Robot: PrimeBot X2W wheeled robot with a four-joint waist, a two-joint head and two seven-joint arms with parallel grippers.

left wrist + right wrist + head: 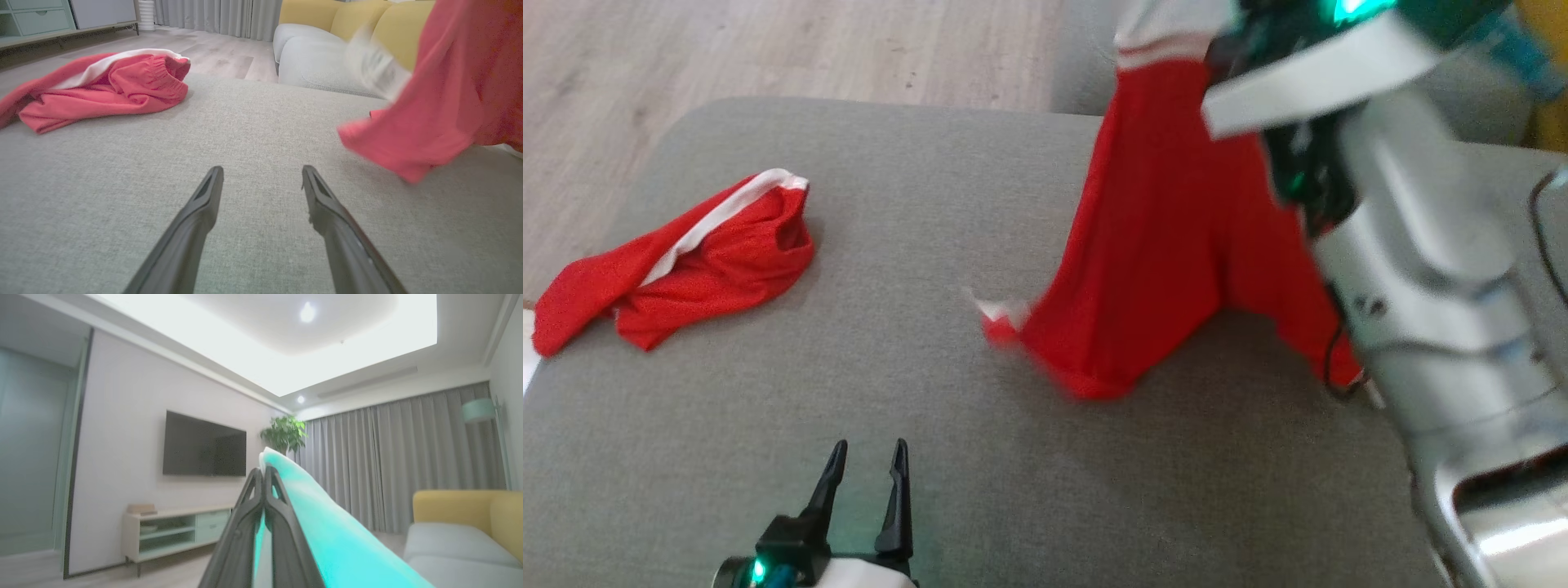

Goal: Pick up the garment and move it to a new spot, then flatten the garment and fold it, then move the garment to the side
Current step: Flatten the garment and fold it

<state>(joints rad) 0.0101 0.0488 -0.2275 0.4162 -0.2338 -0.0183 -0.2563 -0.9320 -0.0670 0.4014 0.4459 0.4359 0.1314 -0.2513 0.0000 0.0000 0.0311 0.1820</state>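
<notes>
Red garment (1143, 245) hangs from right gripper (261, 473), clamped tight on its top edge, hem low over grey cushion (947, 188) right of centre: pick-and-move step, next probably needs lowering it flat where idle, spread left gripper (870, 447) can reach.

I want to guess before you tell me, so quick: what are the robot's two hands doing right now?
Left gripper: open, holding nothing.
Right gripper: closed on the hanging red garment.

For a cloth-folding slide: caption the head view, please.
Right gripper holds the red garment over the grey cushion; left gripper rests open; a crumpled red cloth lies at left.
</notes>
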